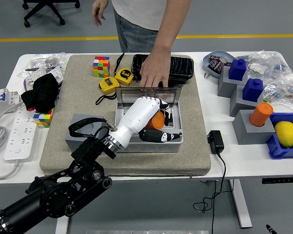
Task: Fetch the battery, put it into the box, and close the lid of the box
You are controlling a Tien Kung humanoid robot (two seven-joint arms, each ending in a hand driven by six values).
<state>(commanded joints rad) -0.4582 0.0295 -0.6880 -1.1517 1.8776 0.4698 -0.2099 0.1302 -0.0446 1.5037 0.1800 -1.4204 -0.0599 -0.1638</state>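
Observation:
The grey box [173, 144] sits open on the tan mat, its clear lid [149, 95] standing up at the back. My left hand [151, 119], white with black fingertips, is curled around the orange battery [157, 121] and holds it down inside the box. A person's hand [152, 74] rests on the top edge of the lid and holds it up. My right hand is out of view.
A grey block [78, 127] lies left of the box. Two yellow tape measures [109, 85] and a Rubik's cube [101, 66] lie behind it, a black case [180, 66] at the back. Blue and grey stands, an orange cylinder [261, 113] and a lemon [285, 133] stand right.

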